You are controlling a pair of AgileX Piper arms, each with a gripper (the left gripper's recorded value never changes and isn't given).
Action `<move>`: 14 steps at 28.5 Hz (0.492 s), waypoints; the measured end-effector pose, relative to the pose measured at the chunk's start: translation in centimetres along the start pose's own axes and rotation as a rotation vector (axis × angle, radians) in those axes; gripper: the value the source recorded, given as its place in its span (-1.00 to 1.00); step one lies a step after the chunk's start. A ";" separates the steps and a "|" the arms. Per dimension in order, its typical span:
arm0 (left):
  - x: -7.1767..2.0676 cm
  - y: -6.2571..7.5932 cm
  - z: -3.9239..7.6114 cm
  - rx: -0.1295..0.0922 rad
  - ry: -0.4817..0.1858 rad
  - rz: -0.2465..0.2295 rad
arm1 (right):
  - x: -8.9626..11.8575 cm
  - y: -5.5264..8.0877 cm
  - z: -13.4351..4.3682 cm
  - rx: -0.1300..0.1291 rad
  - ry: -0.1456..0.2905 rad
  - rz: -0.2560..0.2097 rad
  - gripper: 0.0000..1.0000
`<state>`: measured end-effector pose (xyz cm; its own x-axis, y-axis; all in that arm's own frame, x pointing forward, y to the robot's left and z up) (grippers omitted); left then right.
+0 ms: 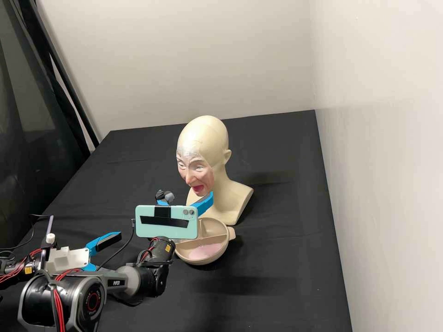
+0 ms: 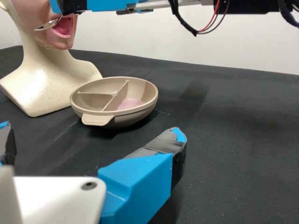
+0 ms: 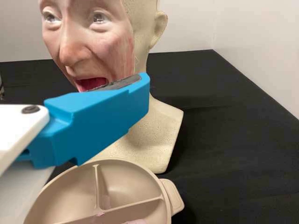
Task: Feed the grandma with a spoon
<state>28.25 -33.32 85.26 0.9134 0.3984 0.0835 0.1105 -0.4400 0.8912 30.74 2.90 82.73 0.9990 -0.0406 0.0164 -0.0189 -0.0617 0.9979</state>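
- High view: the grandma [image 1: 205, 159] is a hard, smooth cream mannequin bust, bald, with a painted wrinkled face and an open red mouth. From the wrist views its neck and base look finely speckled, like stone. It stands upright near the middle of the surface [image 1: 277, 221], which is covered in matte black cloth.
- Just in front of the bust sits a round bowl [image 1: 213, 226] of matte beige plastic. Thin ribs divide it into three compartments and it has a small tab handle on the rim. Something pale pink lies in one compartment.
- The spoon [image 2: 46, 24] is small and of shiny metal, with its rounded end at the lips of the open mouth.
- The right hand [image 1: 205, 201] is raised to mouth level, above the far edge of the bowl, with the spoon at its tip. I cannot tell whether it is clamped on the handle.
- A flat mint-green phone [image 1: 166, 222] with a black band across it sits on that arm's wrist.
- The left hand [image 2: 88, 142] lies low over the cloth at the near left of the surface, well apart from the bowl and pointing toward it. It is spread wide and holds nothing. Its blocky blue plastic fingers [image 2: 140, 179] have grey tape near the tips.
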 end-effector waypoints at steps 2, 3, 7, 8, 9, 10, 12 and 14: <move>0.00 0.0 0.0 0.000 0.000 0.000 | 0.0 0.0 0.0 0.000 0.000 0.000 1.00; 0.00 0.0 0.0 0.000 0.000 0.000 | 0.0 0.0 0.0 0.000 0.000 0.000 1.00; 0.00 0.0 0.0 0.000 0.000 0.000 | 0.0 0.0 0.0 0.000 0.000 0.000 1.00; 0.00 0.0 0.0 0.000 0.000 0.000 | 0.0 0.0 0.0 0.000 0.000 0.000 1.00; 0.00 0.0 0.0 0.000 0.000 0.000 | 0.0 0.0 0.0 0.000 0.000 0.000 1.00; 0.00 0.0 0.0 0.000 0.000 0.000 | 0.0 0.0 0.0 0.004 0.000 0.000 1.00; 0.00 0.0 0.0 0.000 0.000 0.000 | -0.2 -0.1 0.2 0.007 -0.007 -0.004 1.00; 0.00 0.0 0.0 0.000 0.000 0.000 | -0.4 -0.1 0.6 0.007 -0.023 -0.004 1.00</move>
<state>28.25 -33.32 85.26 0.9134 0.3984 0.0835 0.1105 -0.4400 0.8912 30.35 2.30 82.63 0.9980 -0.0628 0.0110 -0.0153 -0.0685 0.9975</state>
